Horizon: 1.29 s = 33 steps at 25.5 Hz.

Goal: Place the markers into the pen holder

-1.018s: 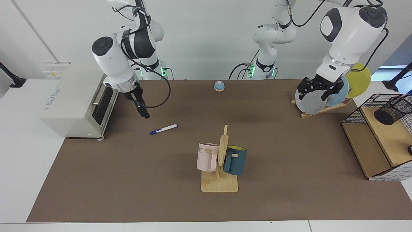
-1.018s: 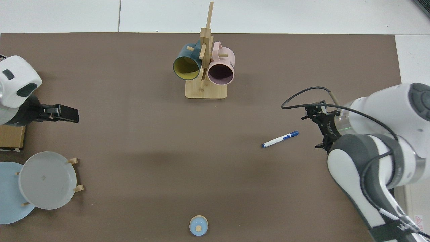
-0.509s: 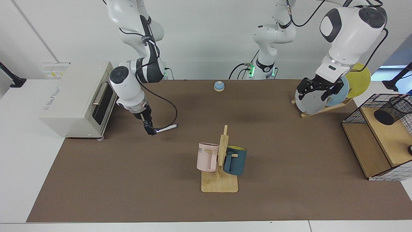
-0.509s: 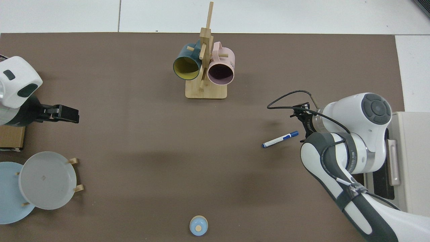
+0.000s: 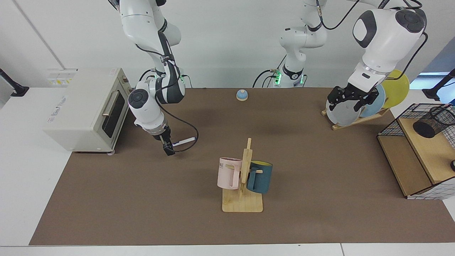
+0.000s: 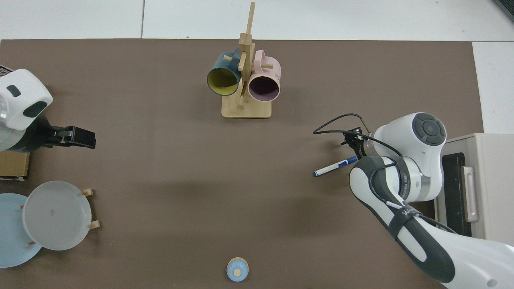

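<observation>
Big brown tabletop (image 5: 142, 213). Right arm has dropped low; right gripper (image 5: 169, 149) now down at blue-cap end of slim white marker (image 5: 185, 141), which lies flat, not lifted. Fingers: cannot tell. Grab looks next.

Left gripper (image 5: 352, 100) waits, fingers apart, near plates. Small black mesh pen holder (image 5: 433, 122) far off, on wooden shelf.

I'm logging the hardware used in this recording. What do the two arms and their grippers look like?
Both arms have glossy white rounded shells with dark grey joint bands and round grey end caps. Green lights glow at both bases. The right gripper is black and slim, with a loose black cable looping beside it. The left gripper is black and angular.
</observation>
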Each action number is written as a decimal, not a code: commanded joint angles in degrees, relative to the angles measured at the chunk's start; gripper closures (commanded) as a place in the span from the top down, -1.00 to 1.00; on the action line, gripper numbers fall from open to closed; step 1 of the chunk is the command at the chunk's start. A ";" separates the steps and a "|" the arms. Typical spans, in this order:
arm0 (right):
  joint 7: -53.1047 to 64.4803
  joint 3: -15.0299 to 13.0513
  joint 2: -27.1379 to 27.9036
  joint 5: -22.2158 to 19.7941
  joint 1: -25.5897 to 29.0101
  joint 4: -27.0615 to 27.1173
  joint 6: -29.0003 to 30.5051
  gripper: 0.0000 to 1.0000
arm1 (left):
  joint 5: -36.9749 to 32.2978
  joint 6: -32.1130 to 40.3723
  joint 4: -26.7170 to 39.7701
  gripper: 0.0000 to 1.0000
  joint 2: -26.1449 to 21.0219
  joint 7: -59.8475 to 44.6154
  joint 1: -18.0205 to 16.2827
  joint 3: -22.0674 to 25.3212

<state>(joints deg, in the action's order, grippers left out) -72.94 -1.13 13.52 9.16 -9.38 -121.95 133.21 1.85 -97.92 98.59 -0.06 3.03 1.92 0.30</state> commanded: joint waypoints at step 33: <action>1.83 0.34 -0.24 1.56 0.33 4.96 -8.82 -1.00 | 0.52 0.98 2.04 1.00 1.64 0.84 -0.25 0.05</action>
<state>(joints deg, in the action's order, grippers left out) -72.88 -1.13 13.86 9.73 -9.38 -121.76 131.37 1.85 -97.07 98.72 -0.05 3.04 1.92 0.30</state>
